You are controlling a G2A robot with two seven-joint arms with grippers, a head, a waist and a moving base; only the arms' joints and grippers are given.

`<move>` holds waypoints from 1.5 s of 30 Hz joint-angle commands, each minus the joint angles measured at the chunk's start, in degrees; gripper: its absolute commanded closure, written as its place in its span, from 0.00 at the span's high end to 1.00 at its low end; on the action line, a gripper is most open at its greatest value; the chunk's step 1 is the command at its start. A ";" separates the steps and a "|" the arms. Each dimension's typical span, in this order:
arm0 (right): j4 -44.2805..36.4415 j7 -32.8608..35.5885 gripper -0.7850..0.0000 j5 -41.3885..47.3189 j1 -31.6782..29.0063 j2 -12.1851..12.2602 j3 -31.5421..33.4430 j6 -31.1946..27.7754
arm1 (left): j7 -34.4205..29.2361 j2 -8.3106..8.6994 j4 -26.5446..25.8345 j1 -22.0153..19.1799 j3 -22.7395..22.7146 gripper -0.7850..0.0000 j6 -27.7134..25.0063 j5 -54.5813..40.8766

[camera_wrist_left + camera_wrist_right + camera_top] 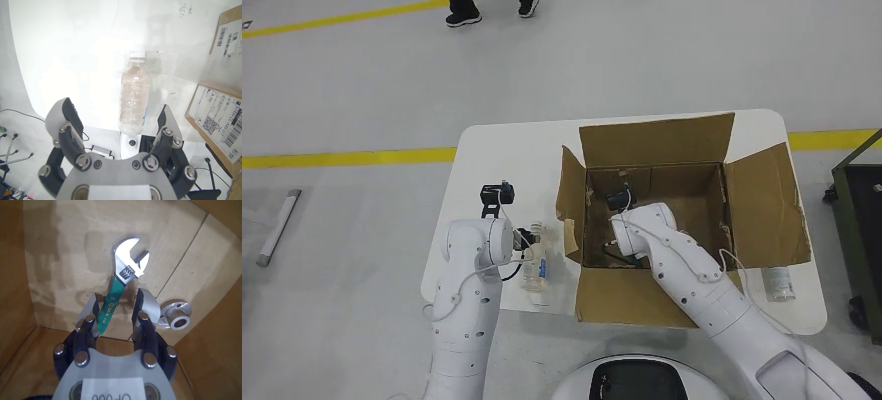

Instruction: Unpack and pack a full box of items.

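Note:
An open cardboard box (754, 205) stands on the white table (504, 160). Inside it, an adjustable wrench (127, 260) with a green handle lies on the box floor. My right gripper (117, 306) is open and straddles that handle, which rests against one finger (95, 308) with a gap to the other. A clear plastic bottle (133, 100) with a white cap lies on the table left of the box. My left gripper (117, 113) is open with the bottle's base between its fingertips, apart from both pads. From above, the bottle (535, 272) lies beside the left arm's wrist.
A round metal flange (174, 315) sits on the box floor close to the right gripper. A second bottle (780, 283) lies on the table right of the box. The box's labelled side wall (217, 117) is near the left gripper. A dark cart (862, 240) stands off the table's right end.

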 commanded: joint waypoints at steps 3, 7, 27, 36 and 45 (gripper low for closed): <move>0.12 0.02 0.44 -0.92 -0.34 -0.37 0.53 -0.02 | 0.00 0.00 0.00 0.00 0.00 1.00 0.00 0.00; 0.29 0.04 0.33 -1.78 -0.55 -0.69 0.98 -0.04 | 0.00 0.00 0.00 0.00 0.00 1.00 0.00 0.00; -4.58 0.47 0.00 -3.22 -1.59 -1.26 2.24 -7.42 | 0.00 0.00 0.00 0.00 0.00 1.00 0.00 0.00; -9.61 -0.09 0.00 -5.05 -3.31 -0.40 4.78 -14.41 | 0.00 0.00 0.00 0.00 0.00 1.00 0.00 0.00; -20.99 -1.33 0.00 -2.37 -8.12 0.82 11.20 -17.99 | 0.00 0.00 0.00 0.00 0.00 1.00 0.00 0.00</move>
